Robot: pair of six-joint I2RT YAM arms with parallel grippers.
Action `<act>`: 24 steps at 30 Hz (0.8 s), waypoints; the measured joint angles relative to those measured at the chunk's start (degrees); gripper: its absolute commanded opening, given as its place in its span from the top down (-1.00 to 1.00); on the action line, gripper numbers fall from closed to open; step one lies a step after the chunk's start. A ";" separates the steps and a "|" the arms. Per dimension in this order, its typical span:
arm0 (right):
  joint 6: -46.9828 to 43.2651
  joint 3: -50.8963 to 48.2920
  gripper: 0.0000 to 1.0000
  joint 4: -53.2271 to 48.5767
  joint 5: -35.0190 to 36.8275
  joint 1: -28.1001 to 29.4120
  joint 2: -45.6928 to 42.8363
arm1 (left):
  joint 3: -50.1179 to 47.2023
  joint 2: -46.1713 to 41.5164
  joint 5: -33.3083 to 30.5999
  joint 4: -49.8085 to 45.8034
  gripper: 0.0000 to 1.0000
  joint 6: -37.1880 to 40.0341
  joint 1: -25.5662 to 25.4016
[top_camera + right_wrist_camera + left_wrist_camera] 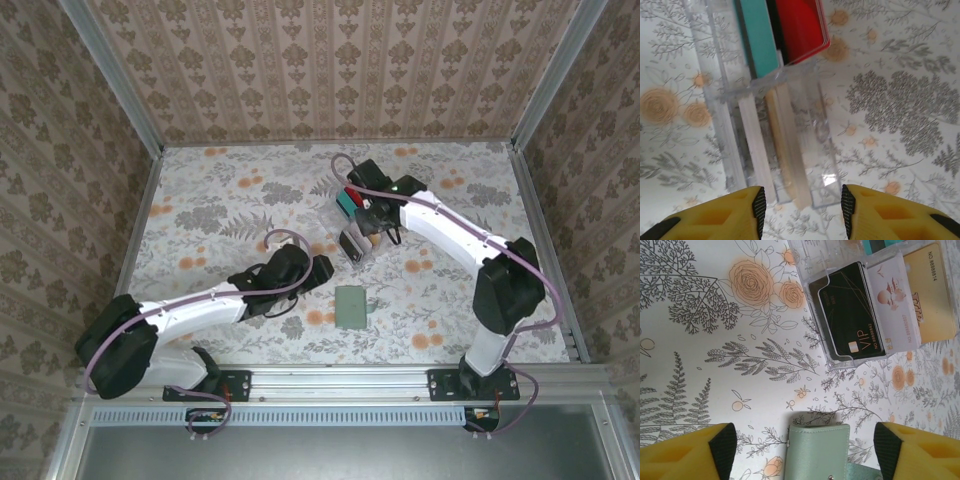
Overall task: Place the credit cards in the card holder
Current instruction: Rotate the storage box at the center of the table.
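left claw (pixel 805 442) wide, empty; wallet (pixel 820 452) lies on the table near it, untouched | clear tray (pixel 840 362) ahead-right holds black card (pixel 852 310), pink card (pixel 895 300), tan card (pixel 932 290) | right claw (pixel 801 200) parted, empty, above tray; teal card (pixel 760 35), red card (pixel 802 25) ahead

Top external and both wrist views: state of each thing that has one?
Grey-green bifold wallet: folded shut, flat on the table, not gripped.
Clear plastic divided tray: loaded with cards.
Black VIP card: in the tray.
Pale pink card: in the tray.
Tan card: in the tray.
Teal card: in the tray.
Red card: in the tray.
Left gripper: open, empty, over the table near the wallet.
Right gripper: open, empty, over the tray.
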 measured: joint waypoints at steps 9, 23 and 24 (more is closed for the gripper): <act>-2.86 5.44 0.05 -2.91 0.46 0.00 6.43 | -0.09 -0.04 1.33 0.09 -0.70 1.51 0.74; -4.35 6.60 0.06 -4.46 4.00 0.20 10.84 | -0.09 -0.04 2.16 0.17 -0.72 1.51 1.11; -4.37 6.60 0.06 -4.44 4.72 0.24 10.93 | -0.09 -0.04 2.19 0.17 -0.72 1.51 1.11</act>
